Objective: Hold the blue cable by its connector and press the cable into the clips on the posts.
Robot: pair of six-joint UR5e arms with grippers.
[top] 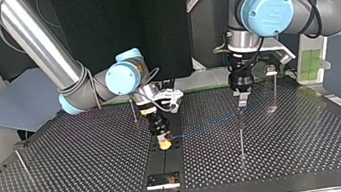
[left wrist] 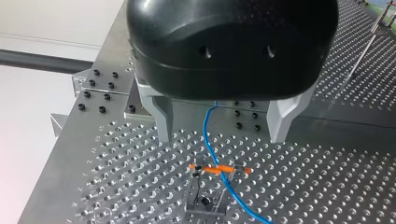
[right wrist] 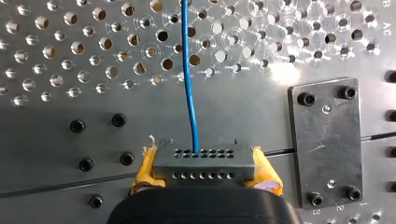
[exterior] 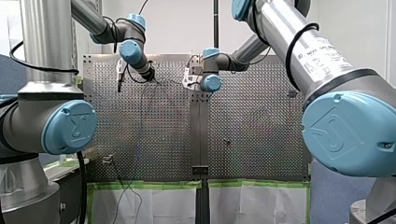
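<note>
- My right gripper (right wrist: 204, 167) clamps the grey connector (right wrist: 205, 157) between its yellow pads (right wrist: 145, 169), low over the perforated table (right wrist: 70, 60).
- The blue cable (right wrist: 189, 84) leaves the connector's top row of holes and runs straight ahead of the gripper across the table; a black plate (right wrist: 327, 140) is bolted down just beside the gripper.
- My left gripper (left wrist: 222, 136) hangs with its metal fingers (left wrist: 163, 116) spread wide and holds nothing.
- The cable passes between those fingers, touching neither, and crosses the orange-barred clip (left wrist: 217, 170) just below them; whether it is seated in the clip cannot be told.
- From across the table, the cable stretches from my right gripper to the thin post (top: 240, 134) under my left gripper.
</note>
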